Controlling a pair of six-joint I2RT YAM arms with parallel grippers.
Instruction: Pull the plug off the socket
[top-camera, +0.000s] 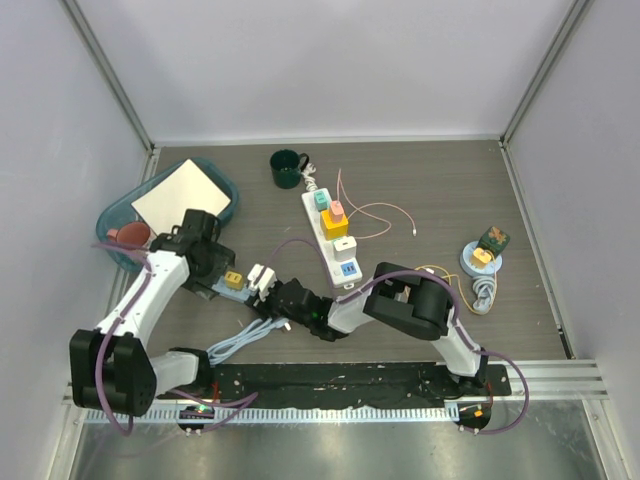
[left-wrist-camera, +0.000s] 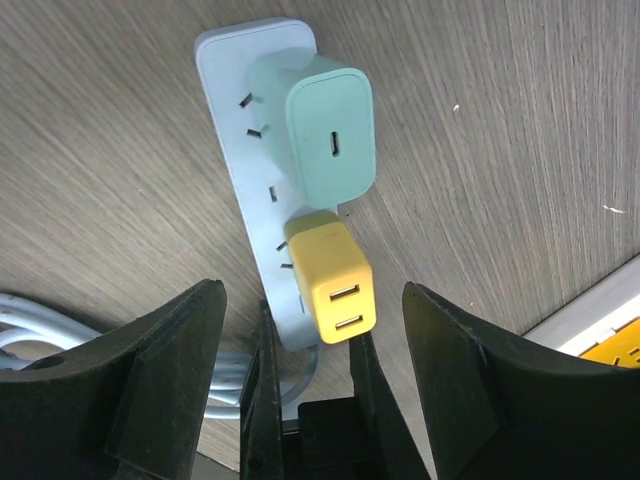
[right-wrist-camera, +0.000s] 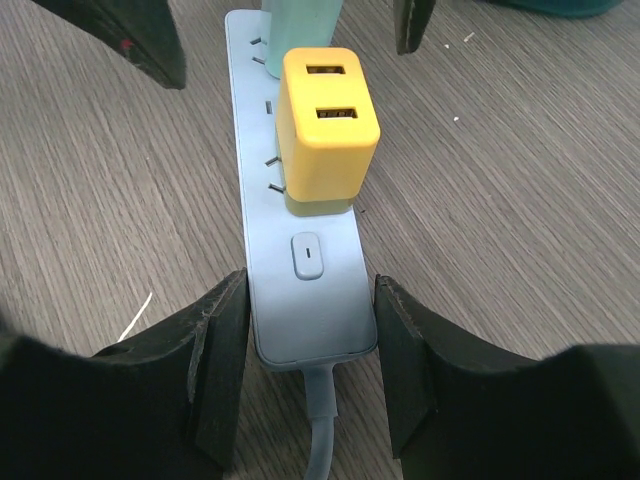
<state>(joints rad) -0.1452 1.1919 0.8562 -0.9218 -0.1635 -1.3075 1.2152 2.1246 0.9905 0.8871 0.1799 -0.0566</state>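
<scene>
Switch on the strip shows only in my right wrist view; right gripper clamps that strip, left gripper gapes wide astride the yellow plug

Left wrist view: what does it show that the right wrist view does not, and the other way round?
Only the left wrist view shows the mint charger whole, and a white cable bundle. Only the right wrist view shows the switch on the strip. Both show the yellow plug seated in that strip, next to the mint charger.
</scene>
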